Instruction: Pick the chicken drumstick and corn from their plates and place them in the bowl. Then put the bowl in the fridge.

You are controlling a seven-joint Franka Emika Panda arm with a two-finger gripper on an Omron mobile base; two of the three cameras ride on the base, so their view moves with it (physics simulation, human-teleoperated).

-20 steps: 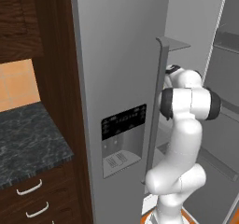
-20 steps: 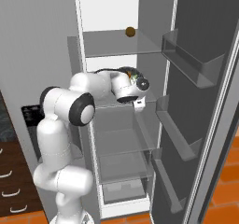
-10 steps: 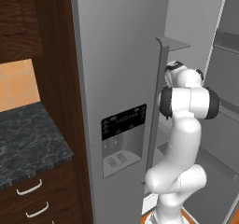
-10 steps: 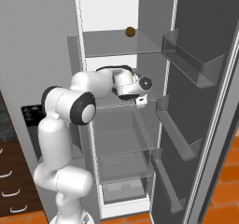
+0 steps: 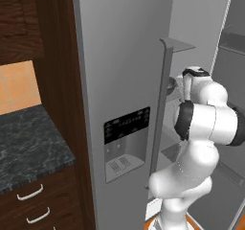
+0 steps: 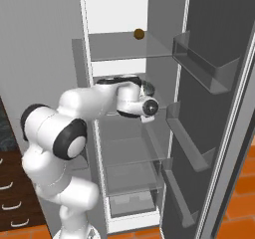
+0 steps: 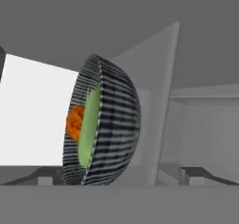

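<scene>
The tool (image 6: 149, 106), at the end of the white arm (image 6: 87, 103), reaches into the open fridge (image 6: 130, 133) at mid height; whether its jaws are spread or closed cannot be told from these pictures. Just ahead of it in the hand view sits the dark striped bowl (image 7: 114, 125), apart from the fingers, on a fridge shelf. Inside the bowl show the orange-brown chicken drumstick (image 7: 74, 122) and the corn's pale green husk (image 7: 91, 125).
</scene>
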